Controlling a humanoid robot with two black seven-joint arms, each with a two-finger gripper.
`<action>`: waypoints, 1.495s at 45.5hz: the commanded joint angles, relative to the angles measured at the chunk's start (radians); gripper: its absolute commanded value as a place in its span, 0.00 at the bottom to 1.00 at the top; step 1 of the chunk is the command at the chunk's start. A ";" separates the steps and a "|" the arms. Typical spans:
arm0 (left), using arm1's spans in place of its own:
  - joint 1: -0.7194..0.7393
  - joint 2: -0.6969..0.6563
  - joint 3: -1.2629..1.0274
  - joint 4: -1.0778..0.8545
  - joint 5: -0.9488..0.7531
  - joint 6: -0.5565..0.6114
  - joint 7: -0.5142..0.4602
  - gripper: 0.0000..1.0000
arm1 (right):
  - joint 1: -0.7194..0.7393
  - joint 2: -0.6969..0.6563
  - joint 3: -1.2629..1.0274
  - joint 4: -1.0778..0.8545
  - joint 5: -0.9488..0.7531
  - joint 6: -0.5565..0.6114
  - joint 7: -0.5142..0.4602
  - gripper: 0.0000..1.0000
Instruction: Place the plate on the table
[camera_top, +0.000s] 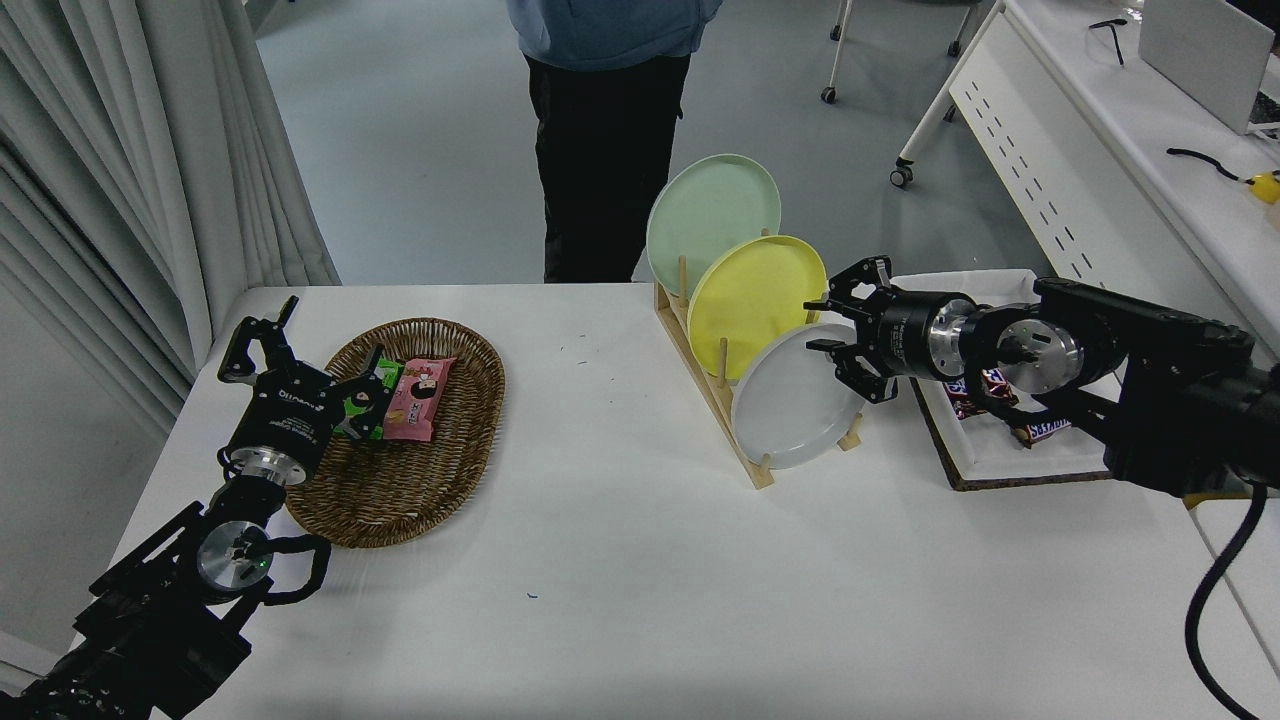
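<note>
White and broad, the counter (640, 560) carries everything. A person (608, 130) stands at its far edge. The left gripper (300, 355) is parked at the lower left over the wicker basket (400, 500), its fingers spread apart. The right arm reaches in from the right edge above a white tray (1010, 455) of candy bars. A wooden rack (715, 400) holds three tilted plates in a row: the pale green plate (712, 215) farthest, the yellow plate (750, 295) in the middle, and the plate (795, 405), light grey, nearest. The right gripper (835, 330) sits at the grey plate's upper right rim, jaws partly closed and not clamped on it.
</note>
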 joint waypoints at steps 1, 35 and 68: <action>0.000 -0.001 -0.001 -0.001 0.000 0.000 0.000 1.00 | 0.000 0.017 0.007 -0.003 0.002 -0.023 -0.003 0.35; 0.000 -0.001 -0.001 -0.001 0.000 0.000 0.000 1.00 | 0.002 0.014 0.054 -0.001 0.000 -0.033 -0.071 0.18; 0.000 -0.001 -0.001 0.001 0.000 0.000 0.000 1.00 | 0.002 0.017 0.059 -0.018 0.000 -0.033 -0.072 0.05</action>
